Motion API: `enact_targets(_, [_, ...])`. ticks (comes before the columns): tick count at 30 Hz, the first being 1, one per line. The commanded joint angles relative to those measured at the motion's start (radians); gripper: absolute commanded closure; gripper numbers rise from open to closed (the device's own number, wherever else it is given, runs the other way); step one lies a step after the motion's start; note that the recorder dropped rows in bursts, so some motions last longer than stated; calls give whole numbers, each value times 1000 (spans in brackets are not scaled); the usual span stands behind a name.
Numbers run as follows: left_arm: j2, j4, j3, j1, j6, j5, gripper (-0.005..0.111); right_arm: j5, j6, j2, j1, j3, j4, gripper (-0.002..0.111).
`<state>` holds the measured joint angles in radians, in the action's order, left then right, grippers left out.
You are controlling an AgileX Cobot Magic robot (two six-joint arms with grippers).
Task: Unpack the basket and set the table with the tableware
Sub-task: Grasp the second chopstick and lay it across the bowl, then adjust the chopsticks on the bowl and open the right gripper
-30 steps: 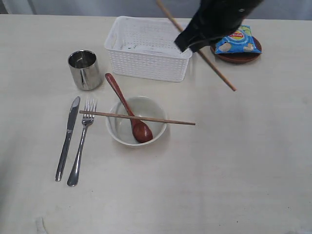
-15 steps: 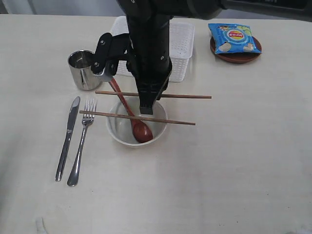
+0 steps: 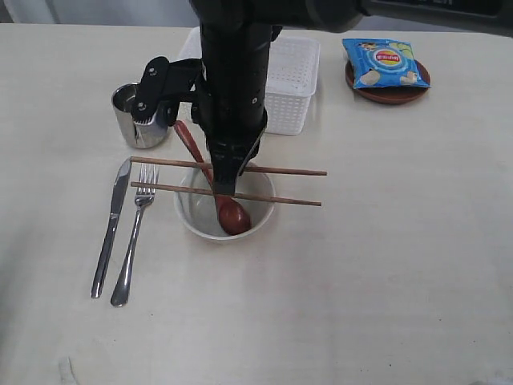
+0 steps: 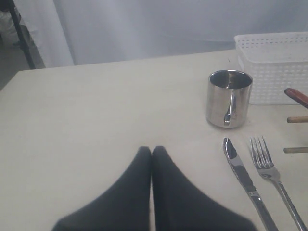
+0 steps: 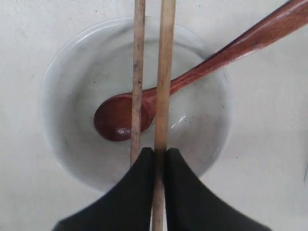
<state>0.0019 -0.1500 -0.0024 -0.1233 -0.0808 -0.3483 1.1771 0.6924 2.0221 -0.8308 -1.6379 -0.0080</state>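
My right gripper reaches across to the white bowl and is shut on one wooden chopstick, held level just above the rim. In the right wrist view its fingers clamp that chopstick beside the second chopstick, which lies across the bowl. The reddish-brown spoon rests in the bowl. The steel cup, knife and fork sit to the left. The arm partly hides the white basket. My left gripper is shut on nothing above bare table, well away from the cup.
A blue chip bag lies on the small brown plate at the back right. The table stretches pale and wide to the right and front. The knife and fork lie well to the right of my left gripper.
The right arm swung the chopstick from above the basket down over the bowl, then lower and to the left, so it now lies parallel to and close behind the resting chopstick.
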Motion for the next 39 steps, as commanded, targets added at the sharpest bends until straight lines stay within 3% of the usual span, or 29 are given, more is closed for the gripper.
enact_targets(1, [-2,-3,2,-5,-2,1,107,-1,15,-3,1,0,42,109])
enact_targets(23, [-2,4,2,-5,-2,1,107,-27,-89,43,7,0,-7,109])
enact_targets(39, [-2,4,2,-5,-2,1,107,-18,3,43,44,0,112,109])
